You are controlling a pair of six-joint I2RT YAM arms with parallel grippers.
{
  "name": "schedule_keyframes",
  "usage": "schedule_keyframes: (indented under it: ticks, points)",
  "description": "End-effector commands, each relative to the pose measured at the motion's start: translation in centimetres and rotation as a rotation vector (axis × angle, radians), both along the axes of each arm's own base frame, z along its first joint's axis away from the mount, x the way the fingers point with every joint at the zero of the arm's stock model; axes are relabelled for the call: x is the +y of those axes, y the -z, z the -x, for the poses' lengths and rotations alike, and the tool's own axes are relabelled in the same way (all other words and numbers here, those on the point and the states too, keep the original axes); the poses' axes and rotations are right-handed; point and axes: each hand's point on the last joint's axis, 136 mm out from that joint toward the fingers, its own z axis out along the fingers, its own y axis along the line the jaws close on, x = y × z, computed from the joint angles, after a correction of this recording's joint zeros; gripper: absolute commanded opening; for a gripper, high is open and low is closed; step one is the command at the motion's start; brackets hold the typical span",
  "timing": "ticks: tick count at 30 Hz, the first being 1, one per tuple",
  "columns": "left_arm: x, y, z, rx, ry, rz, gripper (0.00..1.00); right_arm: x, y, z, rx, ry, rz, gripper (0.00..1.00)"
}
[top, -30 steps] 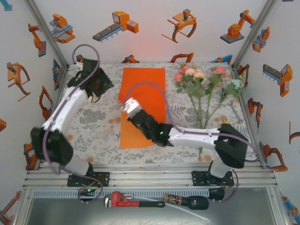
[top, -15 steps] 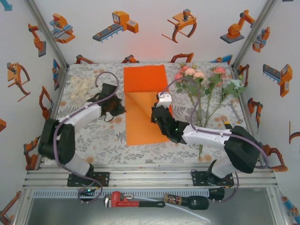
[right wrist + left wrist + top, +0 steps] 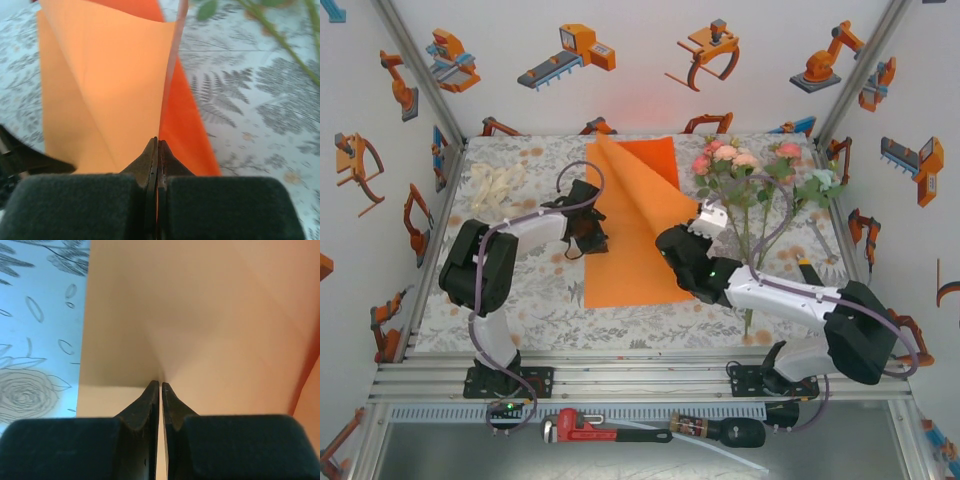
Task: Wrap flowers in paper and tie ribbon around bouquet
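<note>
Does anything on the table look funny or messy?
The paper is not lying flat: the right arm's jaws pinch one side, so it bends up off the table. The flowers lie loose beside it, unwrapped.

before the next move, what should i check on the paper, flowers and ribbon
1. Left fingers shut, pressing on the paper: ok.
2. Right fingers shut on the paper's opposite edge: ok.
3. Paper lifted into a fold between the arms: ok.
4. Flowers lying on the paper: not ok, they lie beside it, on its right.
5. Ribbon apart from the paper: ok, far left.
</note>
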Motion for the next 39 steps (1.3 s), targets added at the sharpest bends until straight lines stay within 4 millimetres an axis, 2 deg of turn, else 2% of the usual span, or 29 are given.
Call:
schedule_keyframes:
  ticks: [1, 4, 5, 7, 8, 9, 11, 13, 15, 17, 19, 21, 23, 25, 28, 31, 32, 36, 39]
  points:
    - [4.5, 1.8, 0.9, 0.073, -0.065, -0.135, 0.14, -5.1, -0.3, 1.8, 0.004, 0.205, 0.012, 0.00]
    - [6.9, 1.3, 0.0, 0.055, -0.104, -0.158, 0.14, -7.2, 2.0, 4.0, 0.093, 0.242, -0.019, 0.00]
    - [7.8, 1.2, -0.4, 0.046, -0.116, -0.172, 0.14, -7.4, 3.1, 4.7, 0.135, 0.230, -0.028, 0.00]
    - [10.0, 0.5, -2.0, 0.002, -0.143, -0.219, 0.14, -6.6, 5.7, 6.3, 0.241, 0.156, -0.058, 0.01]
    - [11.0, 0.2, -2.7, -0.015, -0.152, -0.244, 0.14, -5.7, 6.6, 6.9, 0.275, 0.101, -0.065, 0.05]
    - [11.7, 0.0, -3.7, -0.038, -0.150, -0.255, 0.14, -4.6, 7.5, 7.6, 0.309, 0.019, -0.060, 0.13]
    - [12.4, -0.8, -5.4, -0.078, -0.156, -0.248, 0.16, -4.1, 8.5, 9.1, 0.375, -0.040, -0.059, 0.30]
    - [12.8, -2.2, -6.7, -0.126, -0.162, -0.239, 0.21, -4.6, 8.8, 10.4, 0.437, -0.074, -0.038, 0.48]
    - [12.9, -4.2, -7.5, -0.182, -0.163, -0.239, 0.27, -5.0, 7.6, 10.8, 0.442, -0.130, 0.015, 0.60]
    - [12.3, -6.4, -7.7, -0.236, -0.133, -0.205, 0.32, -4.4, 5.2, 10.4, 0.398, -0.267, 0.098, 0.62]
    - [10.9, -8.4, -7.1, -0.279, -0.095, -0.147, 0.34, -4.3, 2.2, 9.2, 0.333, -0.368, 0.188, 0.67]
    - [9.6, -9.4, -5.7, -0.293, -0.067, -0.123, 0.34, -4.1, 0.1, 7.2, 0.295, -0.424, 0.191, 0.65]
    - [8.7, -9.3, -3.7, -0.275, -0.054, -0.140, 0.33, -2.5, -1.2, 4.1, 0.281, -0.526, 0.097, 0.62]
    - [7.5, -8.2, -1.9, -0.238, -0.035, -0.133, 0.33, -0.3, -2.0, 1.2, 0.279, -0.621, 0.012, 0.58]
    - [6.9, -5.3, 0.7, -0.116, -0.032, -0.104, 0.31, 3.4, -1.3, -3.2, 0.334, -0.714, 0.000, 0.54]
    - [8.2, -3.2, 2.7, -0.035, -0.068, -0.139, 0.29, 6.2, 0.3, -7.2, 0.395, -0.718, -0.028, 0.48]
    - [8.3, -2.8, 3.3, -0.019, -0.071, -0.135, 0.29, 7.8, 0.6, -8.3, 0.410, -0.749, -0.058, 0.47]
    - [8.6, -0.8, 4.4, 0.038, -0.090, -0.127, 0.27, 12.5, 1.8, -10.2, 0.446, -0.815, -0.042, 0.47]
    - [10.2, 0.6, 4.5, 0.078, -0.122, -0.168, 0.24, 12.9, 4.6, -11.0, 0.474, -0.764, 0.053, 0.47]
